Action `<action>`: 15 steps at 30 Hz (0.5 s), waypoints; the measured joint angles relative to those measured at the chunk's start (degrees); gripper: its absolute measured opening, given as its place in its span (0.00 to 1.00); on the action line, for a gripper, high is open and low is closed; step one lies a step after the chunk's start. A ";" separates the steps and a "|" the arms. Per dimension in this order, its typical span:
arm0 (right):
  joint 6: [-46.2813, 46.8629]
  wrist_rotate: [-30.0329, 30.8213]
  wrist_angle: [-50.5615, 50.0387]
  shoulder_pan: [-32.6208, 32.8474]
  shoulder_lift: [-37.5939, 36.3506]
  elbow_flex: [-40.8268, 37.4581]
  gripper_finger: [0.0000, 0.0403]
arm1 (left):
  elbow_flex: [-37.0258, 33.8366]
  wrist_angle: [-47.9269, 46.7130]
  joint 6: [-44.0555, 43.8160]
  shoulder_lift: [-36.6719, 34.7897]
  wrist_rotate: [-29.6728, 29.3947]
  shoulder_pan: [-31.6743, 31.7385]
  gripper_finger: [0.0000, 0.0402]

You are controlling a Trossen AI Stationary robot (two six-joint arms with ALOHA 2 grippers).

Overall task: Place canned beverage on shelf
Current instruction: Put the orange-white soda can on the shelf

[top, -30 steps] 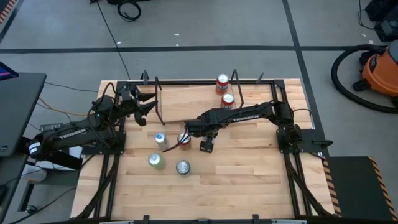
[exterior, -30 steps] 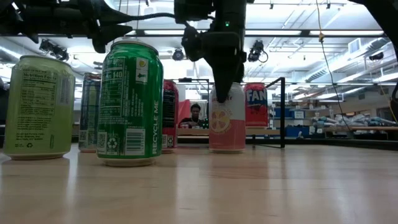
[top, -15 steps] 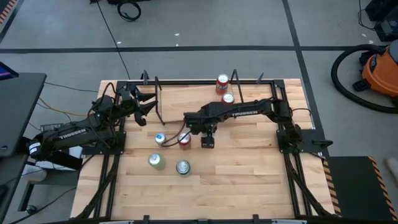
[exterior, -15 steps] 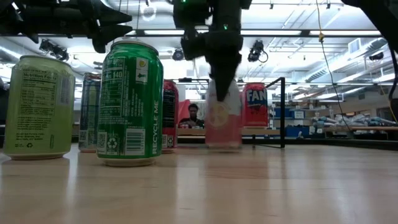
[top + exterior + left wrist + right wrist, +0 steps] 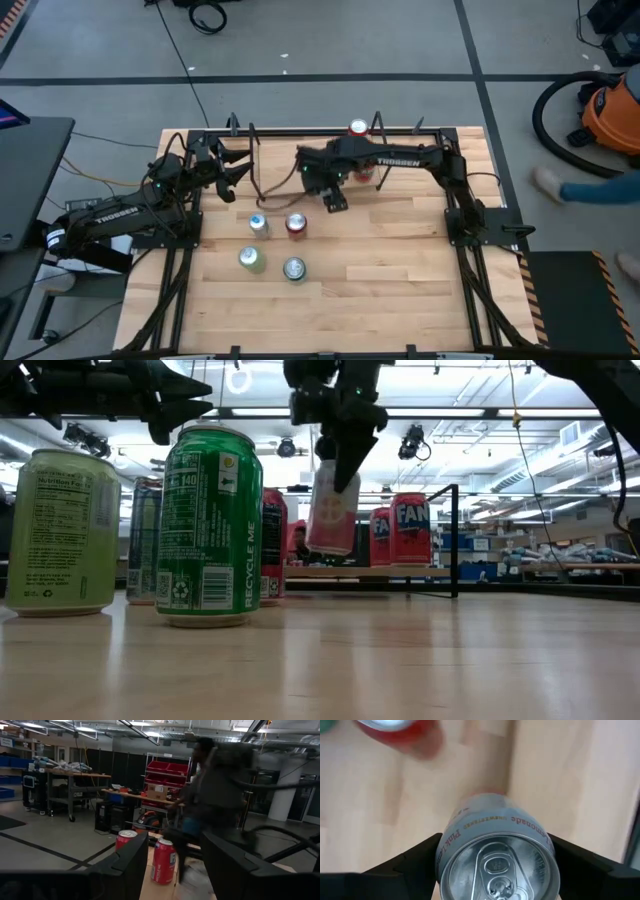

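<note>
My right gripper [image 5: 318,182] is shut on a pink lemonade can [image 5: 333,510], held in the air near the shelf [image 5: 300,150], a pale board with black rod uprights at the table's far edge. The high view hides the can under the gripper; the right wrist view shows its silver top [image 5: 496,869]. Two red cans [image 5: 411,528] stand on the shelf. My left gripper [image 5: 240,165] waits open at the far left, beside the shelf's left end. My right gripper pinches the can's upper wall just under the rim [image 5: 446,851] between its two fingers, one on each side. The fingers [image 5: 412,862] come from above, pointing down. The can hangs below them, lifted clear of the table and tipped slightly in the low view.
Several cans stand on the plank tabletop near the middle: a blue-topped one [image 5: 258,224], a red one [image 5: 296,224], a pale green one [image 5: 250,259] and a dark green one [image 5: 294,268]. A person [image 5: 590,190] moves past the table's right side.
My right gripper has lifted the pink can off the table and carried it toward the far edge, up to the shelf. The can now hangs clear and slightly tipped; it stood upright on the table a second ago.
</note>
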 joint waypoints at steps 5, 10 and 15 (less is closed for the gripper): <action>-1.00 -0.02 -1.11 -4.09 -0.01 1.09 0.81 | 0.00 -0.02 1.51 0.00 -0.02 0.05 0.48; -3.39 -0.21 -0.79 -7.10 -0.03 2.16 0.81 | 0.00 0.00 2.65 0.00 -0.02 0.05 0.48; -6.69 0.37 2.22 -9.74 0.07 2.32 0.81 | 0.00 0.66 2.67 0.00 -0.02 0.05 0.48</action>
